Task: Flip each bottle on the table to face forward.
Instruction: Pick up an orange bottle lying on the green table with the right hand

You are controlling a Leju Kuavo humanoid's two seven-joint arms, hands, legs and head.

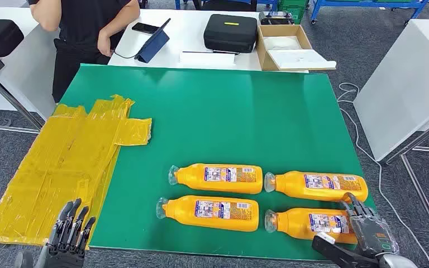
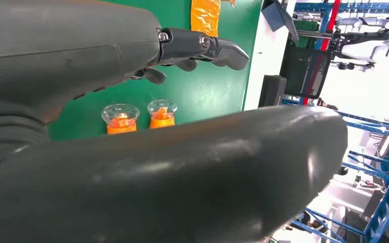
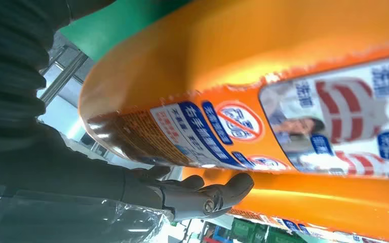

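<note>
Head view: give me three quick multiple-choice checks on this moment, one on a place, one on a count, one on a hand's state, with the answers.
1. Where is the right hand?
A. At the base end of the near right bottle
B. On the yellow sheet
C. Over the black case

2. How many orange bottles lie on the green mat?
A. Two
B. Four
C. Six

3. What is the left hand doing?
A. Holding a bottle
B. Pressing the tablet
C. Holding nothing, fingers apart

Answers: 1 A, its fingers sit at that bottle's base, at the mat's near right corner. 2 B, two rows of two, all lying on their sides with caps pointing left. 3 C, it hangs off the mat's near left edge beside the yellow sheet, away from every bottle.
</note>
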